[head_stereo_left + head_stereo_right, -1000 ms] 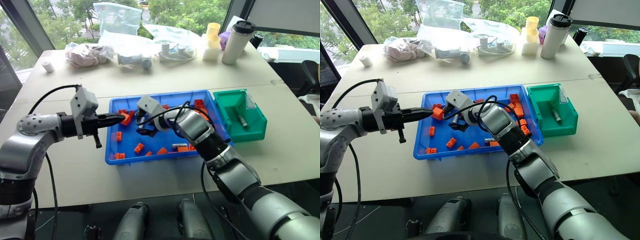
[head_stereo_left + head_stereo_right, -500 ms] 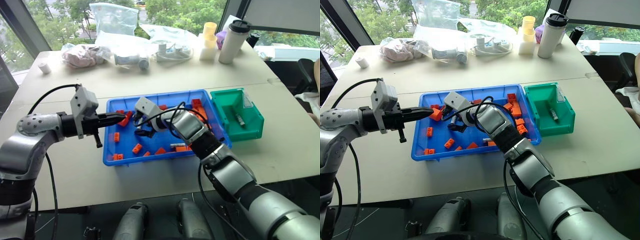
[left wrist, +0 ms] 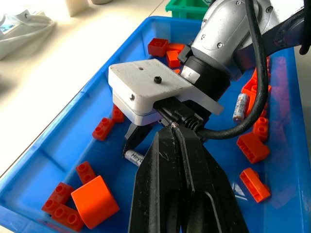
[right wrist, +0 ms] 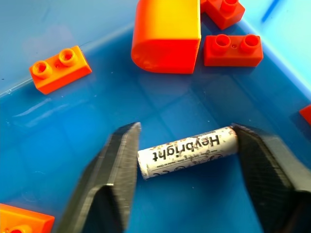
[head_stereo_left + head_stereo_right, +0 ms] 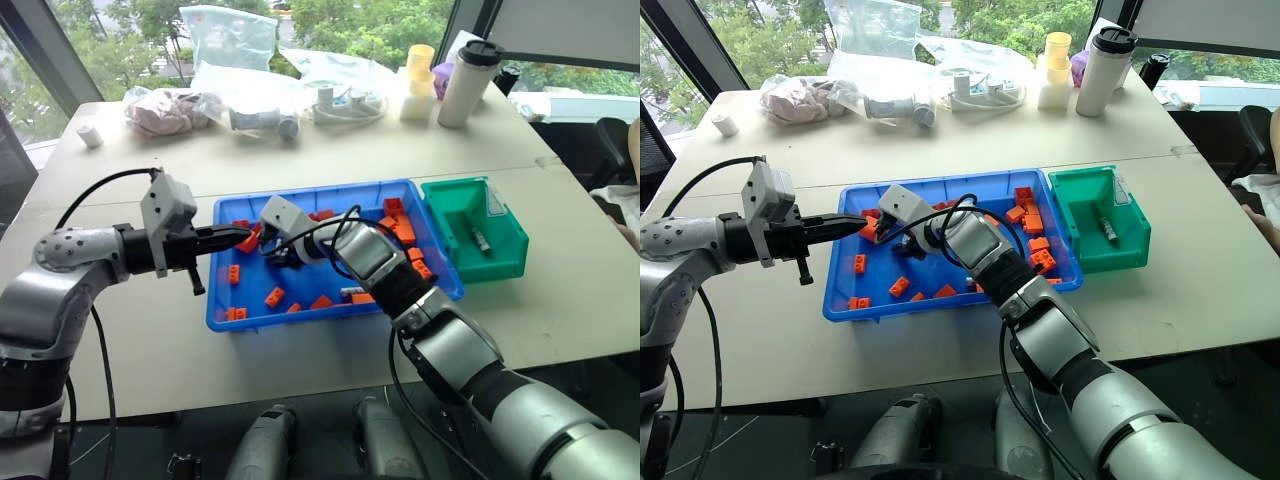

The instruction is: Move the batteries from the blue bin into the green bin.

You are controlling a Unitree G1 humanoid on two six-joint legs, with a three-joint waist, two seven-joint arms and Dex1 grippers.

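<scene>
Right gripper (image 4: 187,155) down inside the blue bin (image 5: 330,310), jaws half-open, pads touching both ends of a battery (image 4: 188,151); left gripper (image 5: 232,238) jaws pinched empty.

Head eyes look down – wrist views close – all share blue bin (image 5: 330,305)

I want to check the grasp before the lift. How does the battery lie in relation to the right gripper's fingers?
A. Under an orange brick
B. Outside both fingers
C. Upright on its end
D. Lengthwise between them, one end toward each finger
D: the battery lies flat on the blue bin floor between the right gripper fingers, one end by each.
</scene>
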